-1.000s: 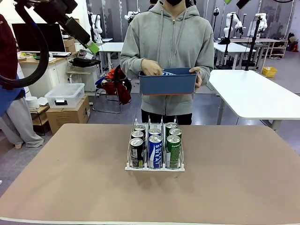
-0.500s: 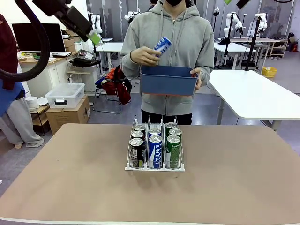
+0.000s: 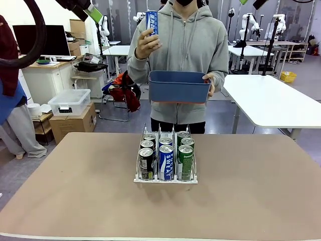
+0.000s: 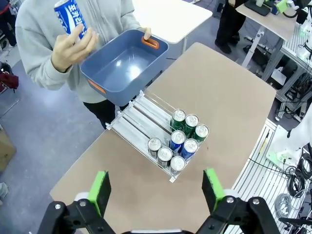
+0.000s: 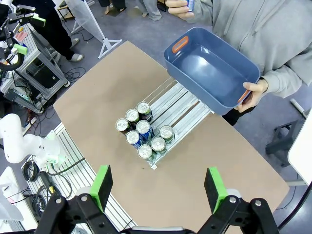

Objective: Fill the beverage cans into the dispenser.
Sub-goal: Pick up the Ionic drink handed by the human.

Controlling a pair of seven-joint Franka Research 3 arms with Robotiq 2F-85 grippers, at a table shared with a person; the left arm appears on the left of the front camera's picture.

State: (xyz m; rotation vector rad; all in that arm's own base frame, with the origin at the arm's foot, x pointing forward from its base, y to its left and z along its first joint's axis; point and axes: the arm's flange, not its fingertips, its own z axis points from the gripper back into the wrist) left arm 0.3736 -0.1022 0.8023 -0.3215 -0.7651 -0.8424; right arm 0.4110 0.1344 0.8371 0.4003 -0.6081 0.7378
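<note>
The dispenser [image 3: 165, 181] stands mid-table with several beverage cans in three lanes: black [image 3: 146, 163], blue-white [image 3: 166, 161] and green [image 3: 185, 160]. From above, the cans [image 4: 177, 140] crowd its low end and the upper lanes [image 4: 139, 114] lie bare; the dispenser [image 5: 183, 105] looks the same in the right wrist view. A person at the far side holds one blue-white can [image 3: 152, 21] upright in a raised hand. My left gripper [image 4: 156, 189] hangs high, open and empty; its green pad [image 3: 94, 13] shows top left. My right gripper [image 5: 158, 186] is also high, open and empty.
The person's other hand holds a blue plastic bin [image 3: 179, 86] at chest height beyond the far table edge; its inside [image 5: 209, 73] looks empty. Brown tabletop [image 3: 75, 191] spreads around the dispenser. A white table [image 3: 273, 100] stands far right.
The person lifted a blue-white can out of the blue bin and raised it to shoulder height. My left gripper rose toward the picture's top edge.
</note>
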